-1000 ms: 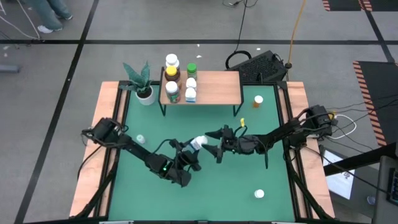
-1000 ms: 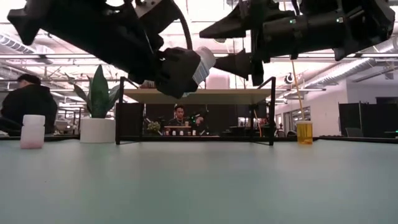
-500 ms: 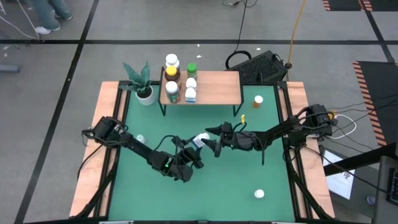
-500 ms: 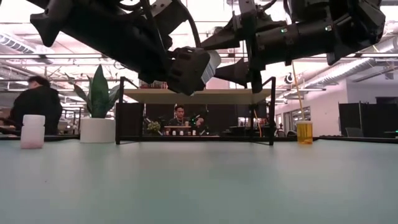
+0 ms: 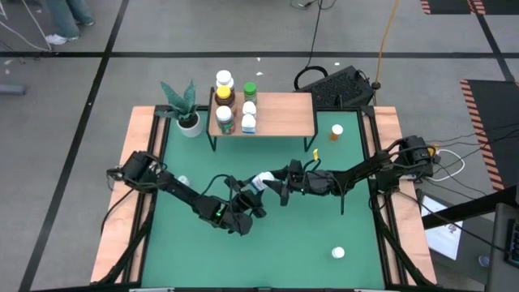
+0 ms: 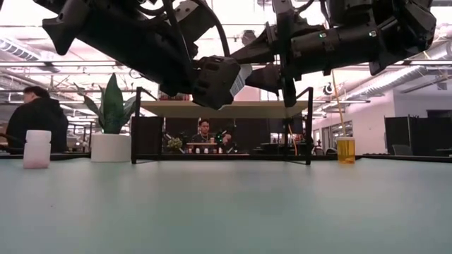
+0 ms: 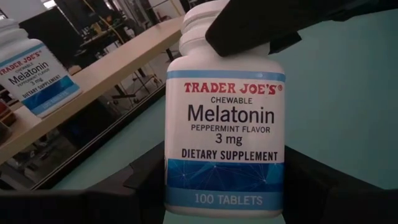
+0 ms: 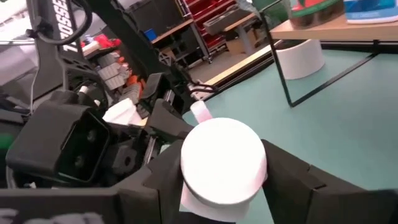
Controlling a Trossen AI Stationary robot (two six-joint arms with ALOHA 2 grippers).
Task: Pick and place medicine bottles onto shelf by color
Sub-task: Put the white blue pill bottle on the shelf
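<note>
Both grippers meet mid-table over one white-and-blue bottle [image 7: 225,134]: left gripper [image 5: 251,195] clamps its body, right gripper [image 8: 221,171] closes around the cap, seemingly a handover toward the shelf [image 5: 280,113].

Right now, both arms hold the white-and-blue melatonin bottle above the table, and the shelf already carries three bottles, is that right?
Not quite: the shelf carries five bottles, as the high view shows. The rest stands: the left gripper and right gripper both hold the melatonin bottle above the table.
</note>
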